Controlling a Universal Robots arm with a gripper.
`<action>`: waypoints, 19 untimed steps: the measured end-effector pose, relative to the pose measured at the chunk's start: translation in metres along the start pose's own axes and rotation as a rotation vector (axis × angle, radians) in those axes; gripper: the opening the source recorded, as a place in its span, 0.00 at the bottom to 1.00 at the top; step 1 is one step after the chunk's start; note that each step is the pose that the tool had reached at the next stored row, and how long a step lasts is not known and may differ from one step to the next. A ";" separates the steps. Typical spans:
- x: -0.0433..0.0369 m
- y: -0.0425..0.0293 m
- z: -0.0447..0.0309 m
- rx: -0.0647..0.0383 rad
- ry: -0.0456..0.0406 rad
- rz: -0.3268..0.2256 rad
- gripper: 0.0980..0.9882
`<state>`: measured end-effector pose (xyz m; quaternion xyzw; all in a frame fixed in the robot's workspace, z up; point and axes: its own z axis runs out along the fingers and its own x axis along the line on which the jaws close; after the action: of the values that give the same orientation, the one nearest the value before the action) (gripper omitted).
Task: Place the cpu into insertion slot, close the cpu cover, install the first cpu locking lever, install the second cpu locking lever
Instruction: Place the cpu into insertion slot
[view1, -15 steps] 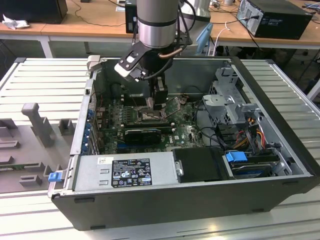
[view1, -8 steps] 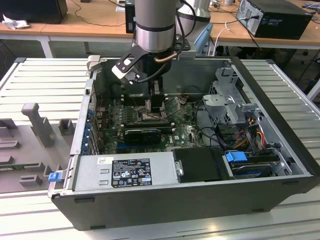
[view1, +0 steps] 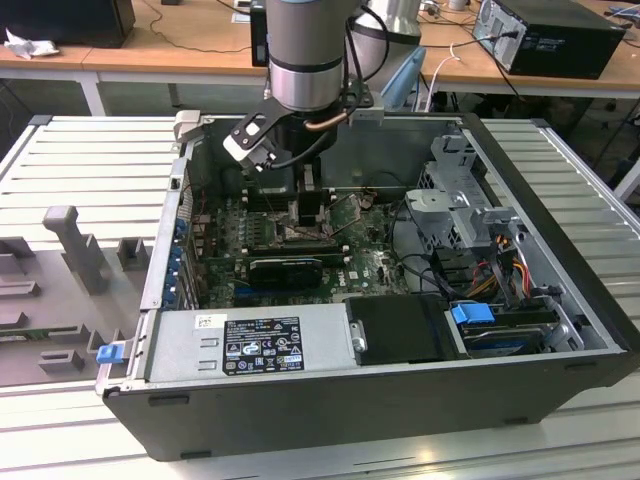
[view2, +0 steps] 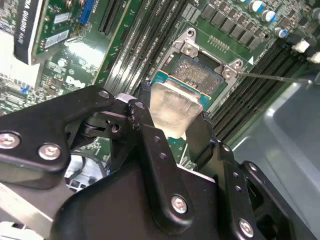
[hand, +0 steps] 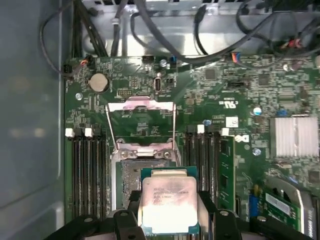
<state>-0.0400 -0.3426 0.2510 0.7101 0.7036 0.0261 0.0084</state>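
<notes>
While clamped on the cpu (hand: 167, 202) by two opposite edges, hovering low inside the open computer case (view1: 400, 410), with the end effector (hand: 169, 212) narrowed to the chip's width and its black fingers (view2: 150, 140) pressed against either side. Holding the chip flat, silvery lid up, just above the insertion slot (hand: 129, 182), which lies directly beneath the end effector and reaches a little ahead of it. Not squarely over the socket, judging by both wrist views: part of the dark pin field uncovered ahead of the fingertips and off to one side. Further ahead of the end effector, the cpu cover (hand: 141, 105) swung open and lying back over the motherboard (hand: 235, 90), with thin wire levers (hand: 174, 125) raised alongside it, so no bar to the way down. Likely trouble from here: bent socket pins, if lowered with that offset or with a slight tilt, one corner first onto the rim. Also possible: a crooked seat from a release too high above the socket; a slip within the grip, given only thin edges to hold; a finger catching on the memory slots (hand: 87, 175) flanking the socket. Cannot tell from these views whether the chip's notches line up with the socket's keys.
</notes>
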 end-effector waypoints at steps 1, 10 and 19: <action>0.0003 -0.0002 0.0034 0.000 0.0008 -0.015 0.48; 0.0107 -0.0015 0.0257 0.001 0.0012 -0.021 0.48; 0.0148 -0.0054 0.0377 0.000 -0.0004 0.008 0.48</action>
<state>-0.0434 -0.3268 0.2134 0.7130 0.7006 0.0261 0.0085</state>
